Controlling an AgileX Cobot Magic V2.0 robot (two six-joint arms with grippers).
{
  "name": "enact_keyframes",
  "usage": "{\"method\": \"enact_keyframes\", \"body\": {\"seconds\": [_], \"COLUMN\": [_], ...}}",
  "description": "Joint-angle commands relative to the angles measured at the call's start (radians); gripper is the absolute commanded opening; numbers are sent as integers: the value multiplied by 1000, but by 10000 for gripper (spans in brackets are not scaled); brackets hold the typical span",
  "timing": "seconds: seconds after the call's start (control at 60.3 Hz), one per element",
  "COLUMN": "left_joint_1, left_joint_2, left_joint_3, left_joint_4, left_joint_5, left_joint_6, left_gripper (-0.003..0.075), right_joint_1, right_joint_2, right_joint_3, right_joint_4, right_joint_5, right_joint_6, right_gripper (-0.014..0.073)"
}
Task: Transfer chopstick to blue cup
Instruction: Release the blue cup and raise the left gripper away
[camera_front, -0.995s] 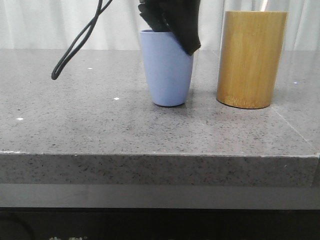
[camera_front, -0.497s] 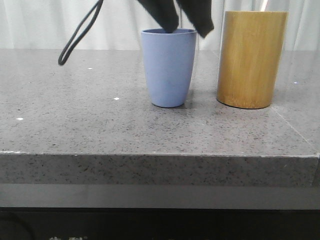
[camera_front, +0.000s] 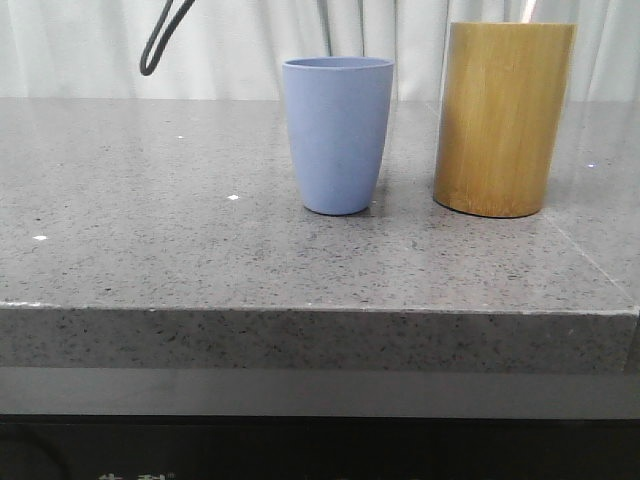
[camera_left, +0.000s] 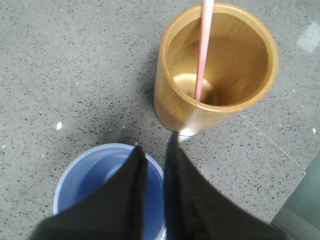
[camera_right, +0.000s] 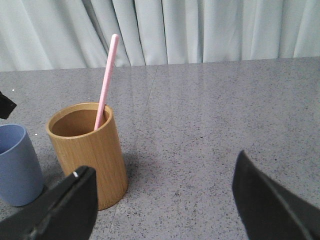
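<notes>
The blue cup (camera_front: 337, 135) stands upright mid-table, and nothing shows inside it in the left wrist view (camera_left: 95, 175). One pink chopstick (camera_left: 202, 50) leans inside the bamboo cylinder (camera_front: 500, 120) just right of the cup; it also shows in the right wrist view (camera_right: 106, 80). My left gripper (camera_left: 156, 142) hovers above the cup's rim on the side toward the cylinder, its jaws a narrow gap apart with nothing between them. It is out of the front view. My right gripper (camera_right: 164, 162) is wide open and empty, to the right of the cylinder (camera_right: 95, 155).
A black cable loop (camera_front: 160, 40) hangs at the upper left of the front view. The grey stone table (camera_front: 200, 260) has its front edge near the camera. White curtains (camera_right: 200, 30) hang behind the table.
My left gripper has risen from the blue cup's mouth up and out of the front view. The cable loop went up with it. The cup and cylinder have not moved.
</notes>
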Motion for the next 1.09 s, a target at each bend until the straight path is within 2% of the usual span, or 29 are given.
{"method": "enact_keyframes", "body": {"seconds": [0.0,0.166,0.381,0.713,0.812,0.928,1.078], "left_joint_1": [-6,30,185,497,571,624,644], "left_joint_2": [-70,-125,-262,-507,-606,-734,-900], "left_joint_3": [-31,-29,59,399,518,649,826], "left_joint_4": [16,101,101,101,101,99,97], "left_joint_5": [9,9,9,8,-35,-122,-246], "left_joint_6": [-6,-18,-78,-93,-93,-93,-93], "left_gripper": [-19,-19,-19,-19,-19,-19,-19], "right_joint_1": [-4,-4,-4,-4,-4,-4,-4], "right_joint_2": [14,14,14,14,14,14,14], "right_joint_3": [-28,-28,-28,-28,-28,-28,-28], "right_joint_4": [4,4,4,4,4,4,4], "right_joint_5": [-70,-57,-49,-55,-55,-55,-55], "right_joint_6": [-6,-6,-6,-6,-6,-6,-6], "right_gripper": [572,572,572,572,572,572,572]}}
